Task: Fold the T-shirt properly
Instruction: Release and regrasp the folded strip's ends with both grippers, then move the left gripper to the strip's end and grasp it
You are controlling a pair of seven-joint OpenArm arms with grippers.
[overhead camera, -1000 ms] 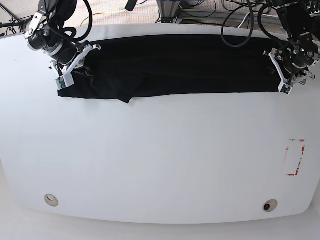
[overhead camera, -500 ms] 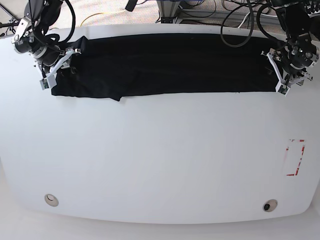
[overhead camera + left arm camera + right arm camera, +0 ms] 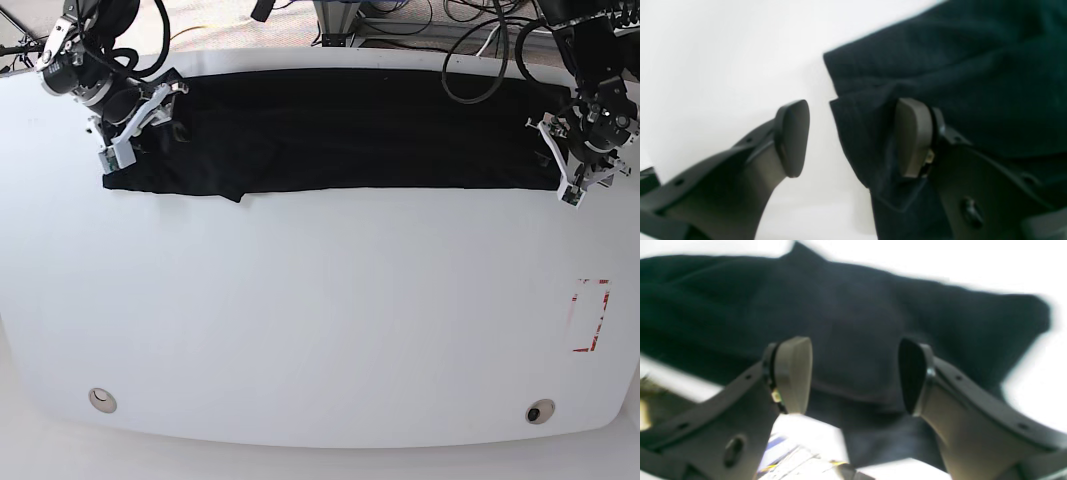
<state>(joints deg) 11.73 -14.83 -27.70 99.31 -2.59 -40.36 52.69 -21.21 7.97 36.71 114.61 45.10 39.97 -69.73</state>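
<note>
White table (image 3: 320,320) in base view: T-shirt (image 3: 350,130) lies as long black strip along far edge. Left wrist view: our left claw (image 3: 853,138) apart at shirt end. Right wrist view: our right claw (image 3: 855,375) apart, holding nothing. We think more folds left.

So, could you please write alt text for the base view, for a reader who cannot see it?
A black T-shirt lies folded into a long band across the far side of a white table. The right gripper sits open over one end, the left gripper open at the other; neither holds the cloth.
</note>
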